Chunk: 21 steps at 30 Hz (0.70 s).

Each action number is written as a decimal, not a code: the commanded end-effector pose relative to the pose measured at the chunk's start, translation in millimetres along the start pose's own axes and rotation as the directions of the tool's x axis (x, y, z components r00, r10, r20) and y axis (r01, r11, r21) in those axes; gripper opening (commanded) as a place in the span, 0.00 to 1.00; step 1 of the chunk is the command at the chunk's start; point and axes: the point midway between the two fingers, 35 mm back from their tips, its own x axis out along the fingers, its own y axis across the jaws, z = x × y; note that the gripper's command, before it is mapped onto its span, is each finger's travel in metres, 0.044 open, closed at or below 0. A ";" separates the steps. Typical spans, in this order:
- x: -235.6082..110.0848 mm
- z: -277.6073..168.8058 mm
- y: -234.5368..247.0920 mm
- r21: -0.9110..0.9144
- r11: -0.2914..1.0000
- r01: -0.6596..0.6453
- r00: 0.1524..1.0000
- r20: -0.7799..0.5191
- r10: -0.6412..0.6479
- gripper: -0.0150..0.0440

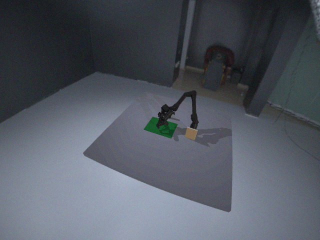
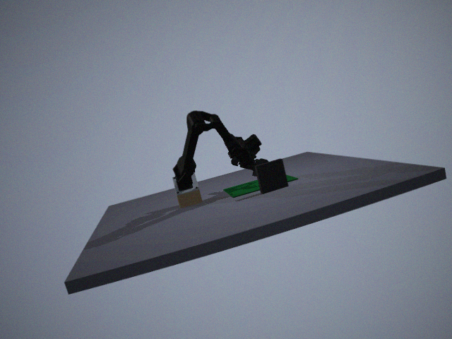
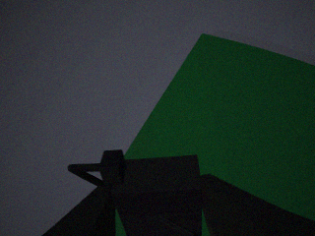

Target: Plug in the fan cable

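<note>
The green board (image 1: 152,124) (image 2: 239,190) (image 3: 252,108) lies flat on the grey table (image 1: 160,167) (image 2: 328,197). My gripper (image 1: 158,125) (image 2: 255,164) (image 3: 157,189) hangs low over the board's near-left part. It is shut on the fan's plug (image 3: 157,191), a dark square block between the two dark fingers in the wrist view. The plug is a little above the board's left edge. The dark box-shaped fan (image 2: 271,177) stands at the board's edge, close to the gripper. I cannot make out the four-pin header in any view.
The arm's base sits on a tan block (image 1: 191,133) (image 2: 188,198) right of the board. The dark room has walls and a doorway with clutter (image 1: 218,68) far behind the table.
</note>
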 end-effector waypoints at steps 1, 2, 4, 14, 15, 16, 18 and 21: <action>-1.7 1.3 9.0 -0.028 0.999 -0.027 0.998 0.052 0.028 0.25; -2.2 1.3 8.8 -0.031 0.999 -0.025 0.998 0.061 0.027 0.25; -3.3 1.2 8.4 -0.037 0.999 -0.022 0.997 0.079 0.025 0.25; -9.9 0.5 6.6 -0.067 0.998 0.000 0.986 0.167 0.011 0.25; -10.7 0.4 6.4 -0.070 0.998 0.003 0.984 0.176 0.010 0.25; -11.5 0.3 6.3 -0.073 0.997 0.005 0.983 0.184 0.008 0.25; -13.1 0.1 6.0 -0.079 0.997 0.011 0.980 0.201 0.005 0.25; -15.6 -0.1 5.5 -0.089 0.996 0.021 0.974 0.227 0.000 0.25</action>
